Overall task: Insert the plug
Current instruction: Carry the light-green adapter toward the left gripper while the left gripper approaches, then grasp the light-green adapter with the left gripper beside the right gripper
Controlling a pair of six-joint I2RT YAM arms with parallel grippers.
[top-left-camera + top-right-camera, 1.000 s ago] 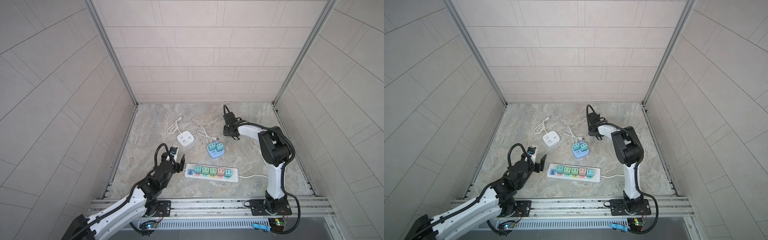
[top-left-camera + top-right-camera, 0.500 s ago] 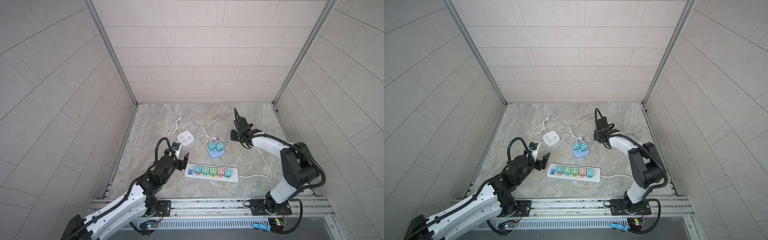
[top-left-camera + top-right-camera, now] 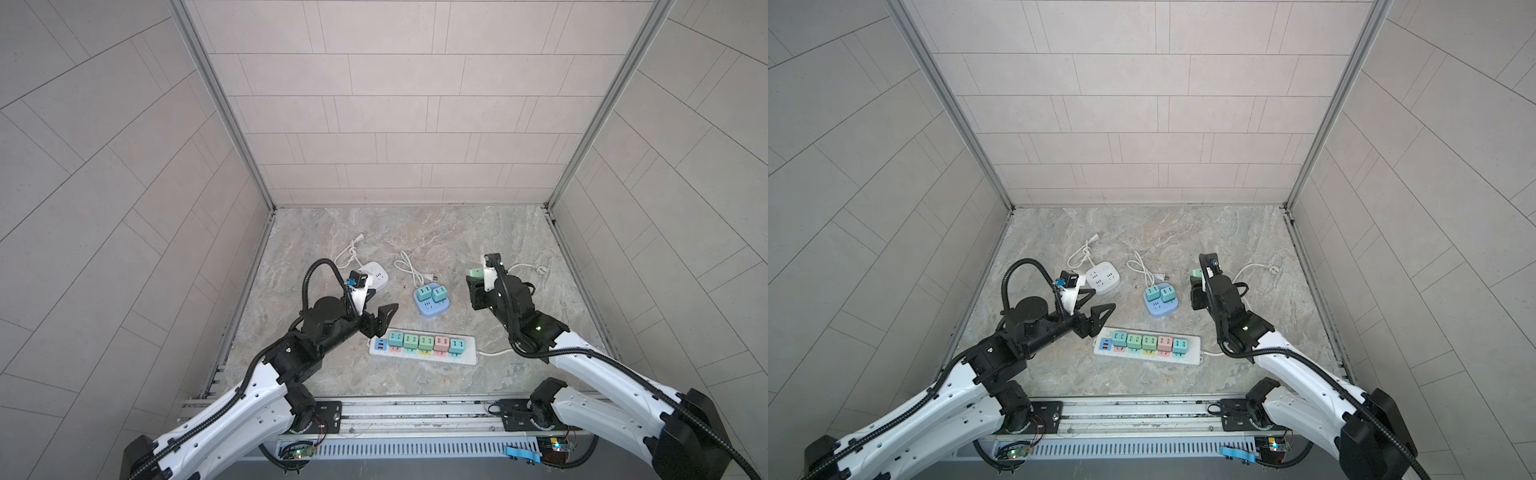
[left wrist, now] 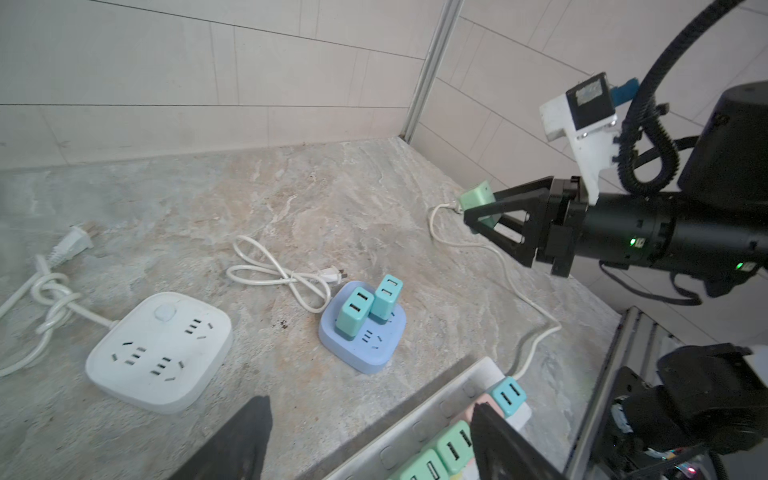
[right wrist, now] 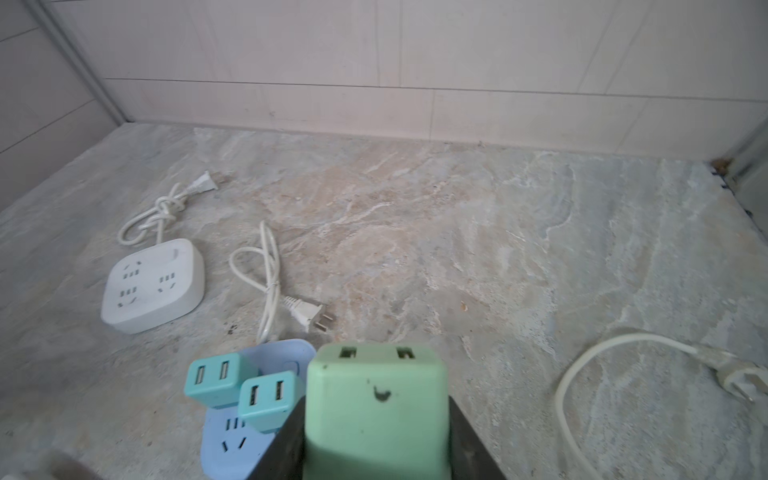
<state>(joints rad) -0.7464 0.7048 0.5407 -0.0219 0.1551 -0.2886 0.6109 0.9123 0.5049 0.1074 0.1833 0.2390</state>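
Above grey marble tabletop, your right gripper pinches mint-green plastic cube plug; left gripper gapes wide, empty, by long white power strip.

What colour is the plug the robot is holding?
The plug is mint green; clearest in the right wrist view.

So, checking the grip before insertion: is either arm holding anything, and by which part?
The right gripper holds the green plug by its two side faces, port end sticking out. The left gripper is open and empty.
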